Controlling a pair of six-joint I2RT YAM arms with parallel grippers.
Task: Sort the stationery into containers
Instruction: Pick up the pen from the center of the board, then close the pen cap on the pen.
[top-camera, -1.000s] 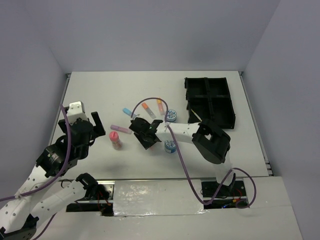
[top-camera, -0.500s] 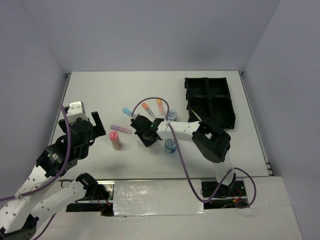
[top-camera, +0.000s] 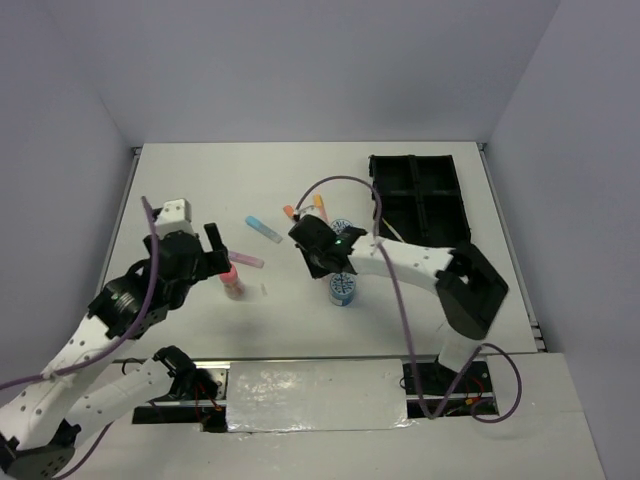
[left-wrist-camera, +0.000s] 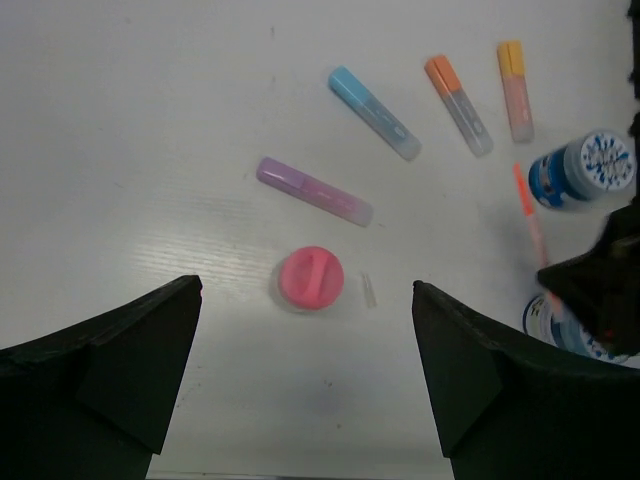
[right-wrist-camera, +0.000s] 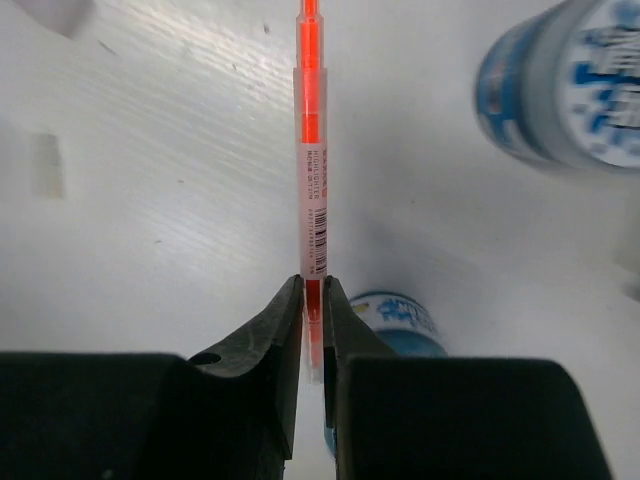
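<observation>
Right gripper (right-wrist-camera: 311, 285) pinches the thin orange pen (right-wrist-camera: 310, 180), seemingly near one end. Light, stiff, slick barrel, may swivel; mid-barrel hold safer. Left gripper (left-wrist-camera: 305, 288) wide, empty.

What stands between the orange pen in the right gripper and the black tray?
One round blue-and-white tub stands roughly on the line from the pen, pinched in the right gripper, to the tray. Nothing else visible does.
</observation>
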